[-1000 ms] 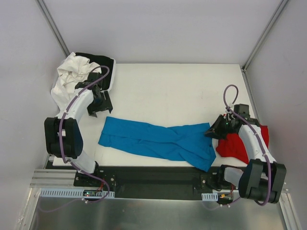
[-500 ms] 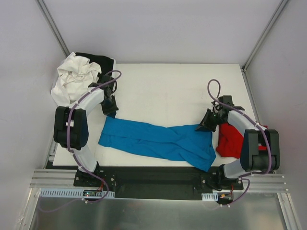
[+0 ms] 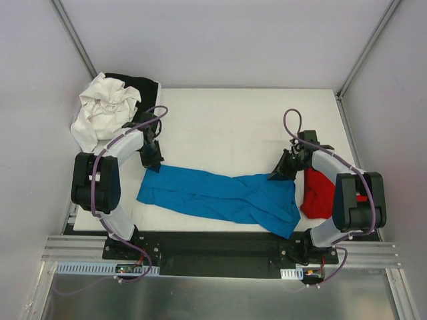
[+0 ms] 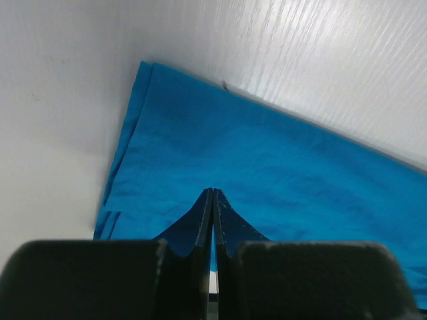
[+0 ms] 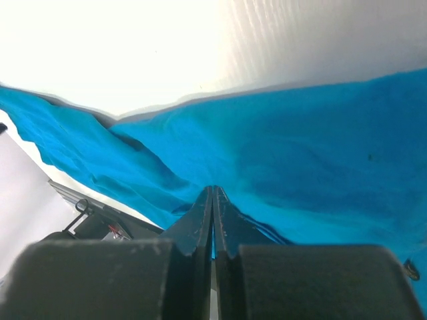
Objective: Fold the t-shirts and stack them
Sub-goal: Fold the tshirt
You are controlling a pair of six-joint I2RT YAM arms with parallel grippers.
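Note:
The turquoise-blue t-shirt [image 3: 220, 197] lies as a long, rumpled strip across the front of the white table [image 3: 233, 127]. My left gripper [image 3: 153, 163] is shut, its tips down at the strip's far left corner. In the left wrist view the gripper [image 4: 213, 191] points over flat blue cloth [image 4: 267, 167], with no fold pinched between the fingers. My right gripper [image 3: 275, 175] is shut at the strip's far right edge. The right wrist view has the gripper [image 5: 213, 189] over wrinkled blue cloth [image 5: 300, 167]. The red t-shirt [image 3: 319, 197] is bunched at the right edge, beside the right arm.
A crumpled white garment [image 3: 100, 110] and a black garment [image 3: 143, 87] are piled at the table's back left corner. Grey walls close in the left, back and right sides. A black rail [image 3: 213, 250] carrying the arm bases runs along the near edge.
The left gripper came down from beside the white and black pile to the blue shirt's left corner and shut. The right gripper moved slightly left and down at the blue shirt's right end and shut.

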